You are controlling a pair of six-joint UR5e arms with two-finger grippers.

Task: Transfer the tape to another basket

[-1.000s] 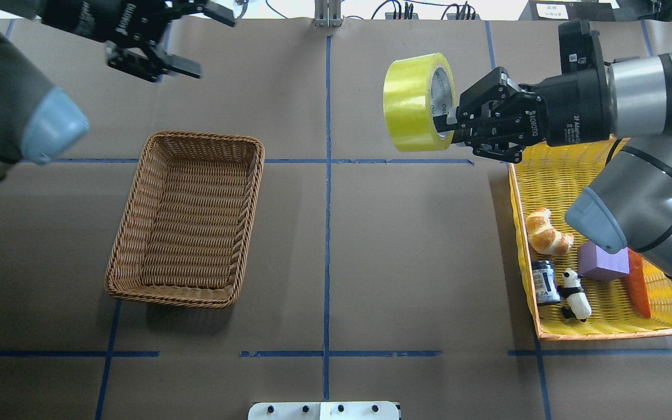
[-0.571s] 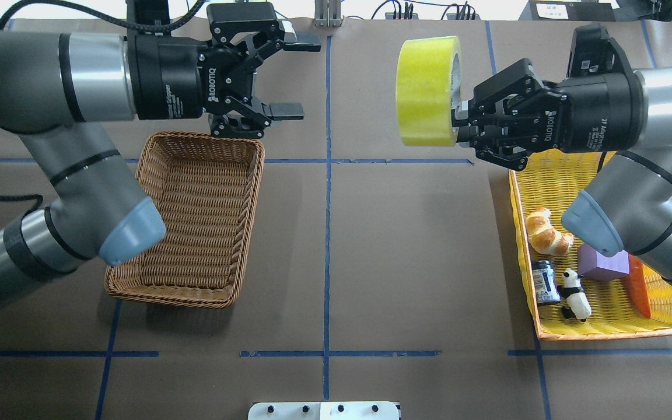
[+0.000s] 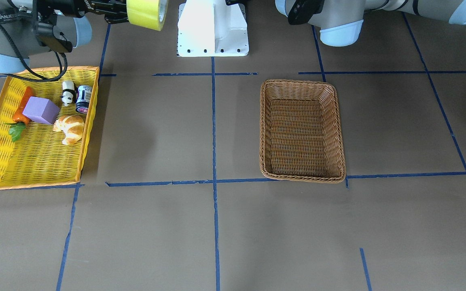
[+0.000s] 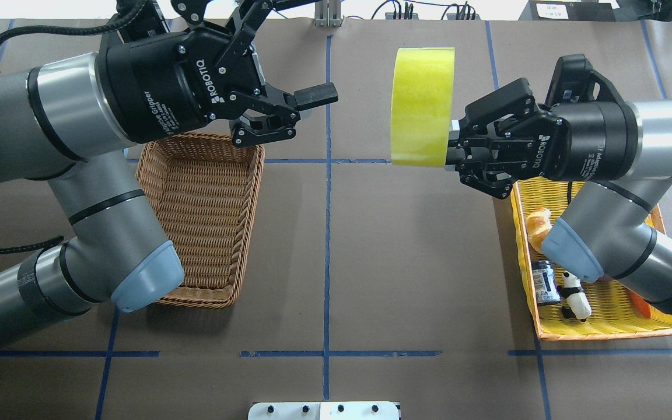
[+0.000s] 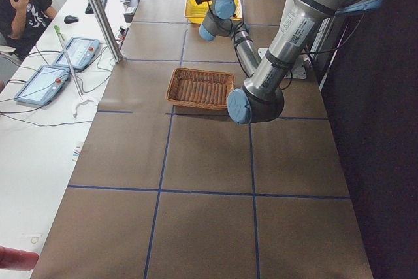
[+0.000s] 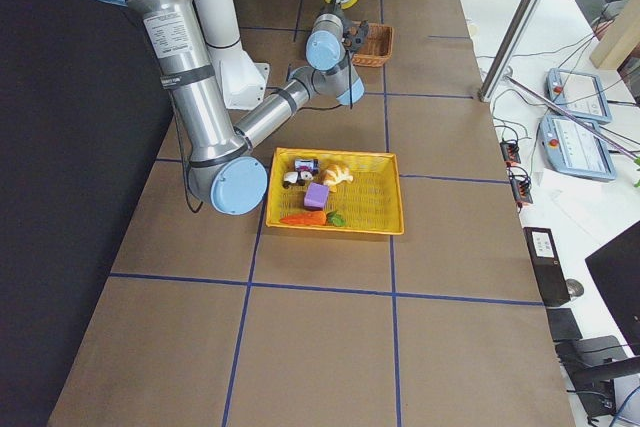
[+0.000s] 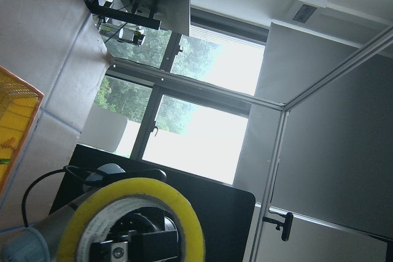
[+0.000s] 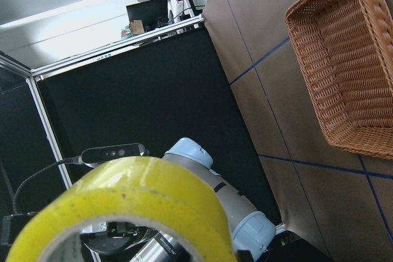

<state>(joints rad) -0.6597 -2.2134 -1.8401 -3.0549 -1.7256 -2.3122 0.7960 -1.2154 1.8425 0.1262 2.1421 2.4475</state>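
**Tape held up in the air, ready to be passed across**

At the upper left of the overhead picture, the left gripper (image 4: 321, 46) is wide open and holds nothing. It points to the right, toward the tape. Just under it lies the brown wicker basket (image 4: 207, 204). The tape is not in it yet.

In the upper middle, a bit to the right, the yellow-green tape (image 4: 422, 108) hangs high over the table, standing on its edge. The right gripper (image 4: 452, 143) is closed on the side of the roll and holds it up. At the far right sits the yellow tray (image 4: 604, 333) with a small jar (image 4: 545, 282) and a toy panda (image 4: 575, 297).

This looks like a hand-over. Next, I think the left gripper must reach the roll's free side and pinch it. Only then should the right one let go.
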